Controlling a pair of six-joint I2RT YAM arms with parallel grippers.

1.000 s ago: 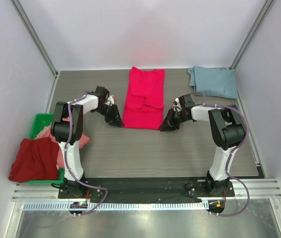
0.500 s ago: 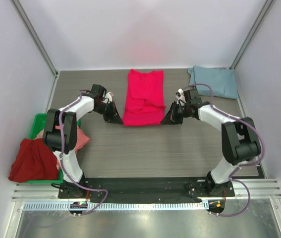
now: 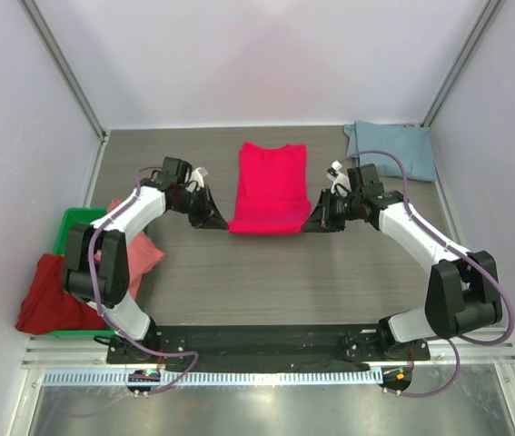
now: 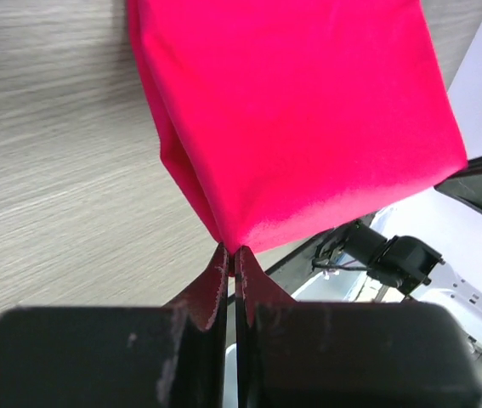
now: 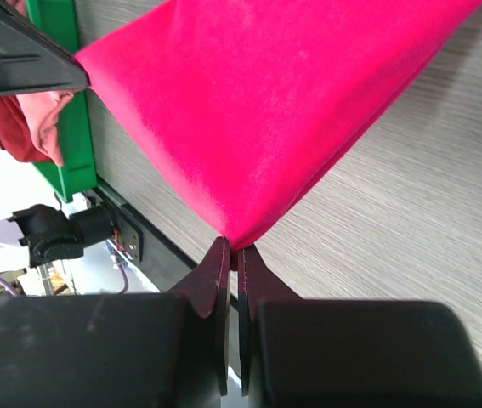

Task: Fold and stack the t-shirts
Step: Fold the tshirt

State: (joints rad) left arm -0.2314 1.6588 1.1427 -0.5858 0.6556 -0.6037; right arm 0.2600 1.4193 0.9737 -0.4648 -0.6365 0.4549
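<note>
The bright crimson-pink t-shirt [image 3: 271, 187] is stretched flat at the table's middle back, folded to a narrow strip. My left gripper [image 3: 222, 221] is shut on its near left corner [image 4: 232, 238]. My right gripper [image 3: 311, 222] is shut on its near right corner [image 5: 239, 236]. Both hold the near edge taut and lifted. The dusty blue-grey t-shirt [image 3: 391, 150] lies folded at the back right. The dark red t-shirt [image 3: 57, 292] and the salmon pink t-shirt [image 3: 130, 245] hang over the green bin [image 3: 74, 222] at the left.
The green bin also shows in the right wrist view [image 5: 62, 102]. White walls close in the back and both sides. The arms' base rail [image 3: 266, 341] runs along the near edge.
Both grippers have lifted the shirt's near edge and its far edge has slid forward, so the shirt now looks shorter and smoother. Both arms have stretched further out.
</note>
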